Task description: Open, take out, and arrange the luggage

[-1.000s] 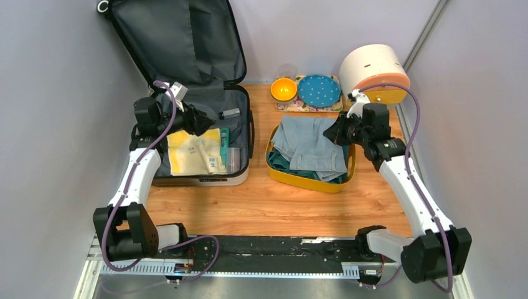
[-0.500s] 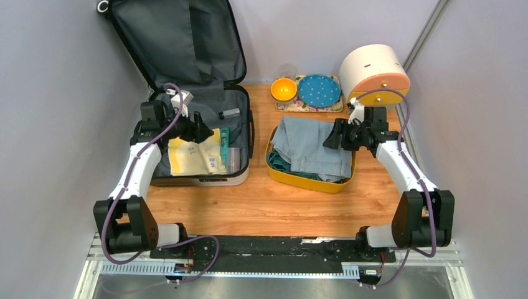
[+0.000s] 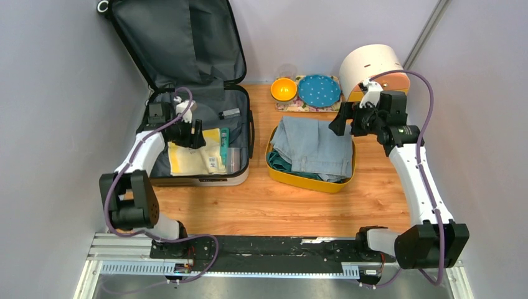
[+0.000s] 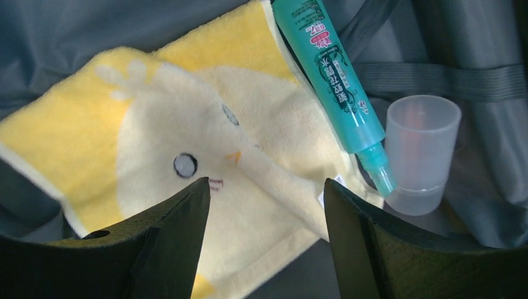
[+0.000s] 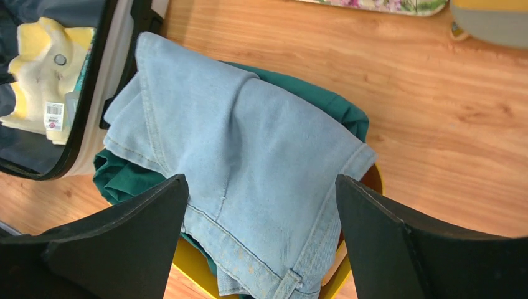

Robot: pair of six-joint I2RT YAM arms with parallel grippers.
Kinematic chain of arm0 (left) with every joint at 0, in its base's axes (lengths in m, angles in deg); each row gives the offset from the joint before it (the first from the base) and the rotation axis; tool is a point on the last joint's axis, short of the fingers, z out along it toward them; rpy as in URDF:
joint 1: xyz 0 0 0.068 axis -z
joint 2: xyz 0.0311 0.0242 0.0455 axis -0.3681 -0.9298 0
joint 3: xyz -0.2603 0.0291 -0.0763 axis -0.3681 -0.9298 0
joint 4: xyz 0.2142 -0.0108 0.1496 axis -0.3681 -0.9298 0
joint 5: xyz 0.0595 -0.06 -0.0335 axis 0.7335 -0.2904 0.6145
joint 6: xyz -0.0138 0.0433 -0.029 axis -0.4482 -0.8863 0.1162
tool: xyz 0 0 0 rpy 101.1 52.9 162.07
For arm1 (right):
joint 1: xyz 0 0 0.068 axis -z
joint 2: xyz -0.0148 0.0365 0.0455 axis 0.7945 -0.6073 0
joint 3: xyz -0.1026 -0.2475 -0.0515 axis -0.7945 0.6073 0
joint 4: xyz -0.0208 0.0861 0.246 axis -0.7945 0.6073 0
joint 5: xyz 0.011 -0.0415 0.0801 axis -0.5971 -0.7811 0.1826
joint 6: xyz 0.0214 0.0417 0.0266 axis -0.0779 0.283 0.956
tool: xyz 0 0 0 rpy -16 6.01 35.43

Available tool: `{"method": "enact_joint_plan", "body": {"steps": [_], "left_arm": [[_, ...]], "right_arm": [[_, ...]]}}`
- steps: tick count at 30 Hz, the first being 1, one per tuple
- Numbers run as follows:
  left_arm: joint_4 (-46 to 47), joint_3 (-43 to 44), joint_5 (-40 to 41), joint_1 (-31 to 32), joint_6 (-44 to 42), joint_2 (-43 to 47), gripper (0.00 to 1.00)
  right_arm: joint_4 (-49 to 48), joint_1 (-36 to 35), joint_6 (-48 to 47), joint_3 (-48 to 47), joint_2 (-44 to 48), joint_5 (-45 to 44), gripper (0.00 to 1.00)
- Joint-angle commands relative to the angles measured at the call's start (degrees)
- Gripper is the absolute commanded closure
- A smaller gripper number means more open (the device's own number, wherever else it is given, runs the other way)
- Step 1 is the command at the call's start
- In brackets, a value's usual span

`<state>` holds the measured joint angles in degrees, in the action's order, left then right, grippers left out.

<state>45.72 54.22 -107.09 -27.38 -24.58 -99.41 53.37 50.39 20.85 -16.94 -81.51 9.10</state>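
The silver-white hard-shell luggage (image 3: 177, 43) with dark grey fabric lining lies open at the far left of the wooden table (image 3: 280, 205), its lid raised behind it. Inside its lower half, the left gripper (image 4: 264, 187) hangs with jaws spread and empty above a yellow chick-face towel (image 4: 155, 137), with a teal tube (image 4: 330, 81) on the towel's edge and a clear plastic cup (image 4: 420, 149) just beside. Right of the luggage, the right gripper (image 5: 261, 180) stands wide apart, holding nothing, over light-blue denim jeans (image 5: 249, 143) heaped in a yellow plastic bin (image 3: 305, 182).
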Motion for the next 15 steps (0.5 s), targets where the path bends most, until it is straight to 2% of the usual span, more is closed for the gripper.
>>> {"method": "enact_joint_plan", "body": {"steps": [1,3,5,7,8,10,11,14,15], "left_arm": [[-1.1,8.2,-7.4,-0.1,-13.4,-8.3,0.25],[-4.8,11.9,-8.5,-0.5,-18.9,-11.8,0.26],[-9.2,19.2,-12.7,-0.5,-25.1,-17.4,0.28],[-12.3,24.8,-15.6,-0.5,-27.0,-21.9,0.28],[-12.9,25.9,-19.4,-0.5,-30.3,-23.1,0.28],[-13.7,27.2,-21.1,0.0,-34.8,-25.6,0.27],[-14.0,27.2,-21.8,0.3,-39.8,-26.3,0.27],[-12.6,26.4,-23.5,0.5,-44.9,-28.0,0.29],[-9.6,24.8,-24.1,0.7,-45.2,-28.3,0.29]], "right_arm": [[-1.9,-0.5,-6.2,-3.9,0.3,5.5,0.08],[-1.8,-0.8,-7.9,-5.9,-0.8,10.5,0.09],[-2.4,-1.7,-9.8,-6.6,-1.9,11.4,0.09],[-2.7,-2.5,-10.0,-7.4,-2.7,11.8,0.09],[-2.9,-2.7,-10.1,-7.7,-3.6,12.4,0.09],[-3.9,-3.0,-9.8,-7.6,-4.4,12.8,0.09],[-4.2,-3.0,-9.7,-7.5,-4.6,12.9,0.09],[-4.1,-3.1,-9.3,-7.9,-5.4,13.3,0.09],[-4.2,-3.0,-9.1,-8.0,-5.6,13.9,0.09]]}}
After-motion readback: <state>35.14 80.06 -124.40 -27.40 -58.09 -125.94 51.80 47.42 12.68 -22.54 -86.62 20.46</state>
